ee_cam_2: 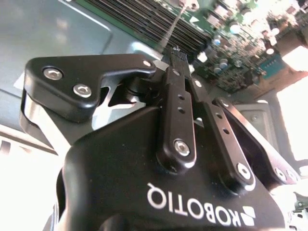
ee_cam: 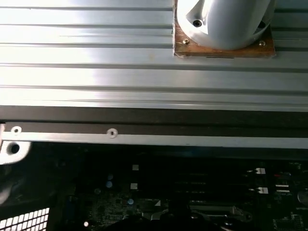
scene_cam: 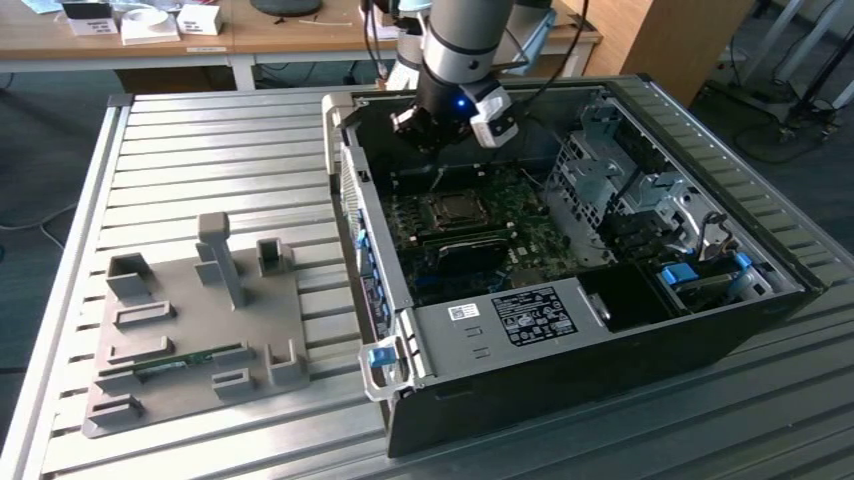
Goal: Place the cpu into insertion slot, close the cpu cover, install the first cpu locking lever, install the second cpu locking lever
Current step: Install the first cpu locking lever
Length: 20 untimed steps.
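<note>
- A ribbed aluminium table (scene_cam: 200,140) spans the scene, its slats catching bright light.
- A wooden desk (scene_cam: 267,36) stands behind it.
- Dark grey floor (scene_cam: 34,150) shows at the exterior view's left.
- A wooden panel (scene_cam: 667,45) rises beyond the table's far corner.

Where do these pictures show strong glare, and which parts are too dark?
Second wrist view: burnt-out white patches at the picture's edges. First wrist view: glare on the slatted table, while the inside of the computer case is nearly black. Exterior view: even light, with mild shade around the insertion slot.
</note>
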Tool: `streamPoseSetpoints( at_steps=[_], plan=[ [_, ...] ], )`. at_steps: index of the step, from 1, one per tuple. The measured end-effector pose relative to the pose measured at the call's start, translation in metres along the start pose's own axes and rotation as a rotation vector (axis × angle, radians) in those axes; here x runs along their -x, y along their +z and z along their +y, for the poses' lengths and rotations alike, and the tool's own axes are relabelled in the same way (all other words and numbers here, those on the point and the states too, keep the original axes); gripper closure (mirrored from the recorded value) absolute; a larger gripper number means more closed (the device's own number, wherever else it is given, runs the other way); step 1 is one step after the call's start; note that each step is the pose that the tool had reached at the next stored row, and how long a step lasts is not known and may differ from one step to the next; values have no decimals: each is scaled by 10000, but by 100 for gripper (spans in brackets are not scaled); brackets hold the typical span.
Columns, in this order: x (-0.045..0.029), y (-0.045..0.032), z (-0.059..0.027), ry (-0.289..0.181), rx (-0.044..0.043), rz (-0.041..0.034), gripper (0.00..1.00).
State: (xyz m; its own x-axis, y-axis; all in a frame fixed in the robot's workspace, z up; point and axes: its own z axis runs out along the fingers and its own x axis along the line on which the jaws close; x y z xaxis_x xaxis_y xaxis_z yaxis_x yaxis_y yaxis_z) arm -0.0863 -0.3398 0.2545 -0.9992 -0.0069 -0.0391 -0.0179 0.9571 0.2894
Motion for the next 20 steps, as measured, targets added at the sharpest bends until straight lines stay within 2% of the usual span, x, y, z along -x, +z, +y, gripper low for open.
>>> streamPoseSetpoints(
  at_steps=[2,20],
  plan=[
    [39,2,-1,-2,0,0,89],
    [82,6,-3,2,1,12,89]
  ],
)
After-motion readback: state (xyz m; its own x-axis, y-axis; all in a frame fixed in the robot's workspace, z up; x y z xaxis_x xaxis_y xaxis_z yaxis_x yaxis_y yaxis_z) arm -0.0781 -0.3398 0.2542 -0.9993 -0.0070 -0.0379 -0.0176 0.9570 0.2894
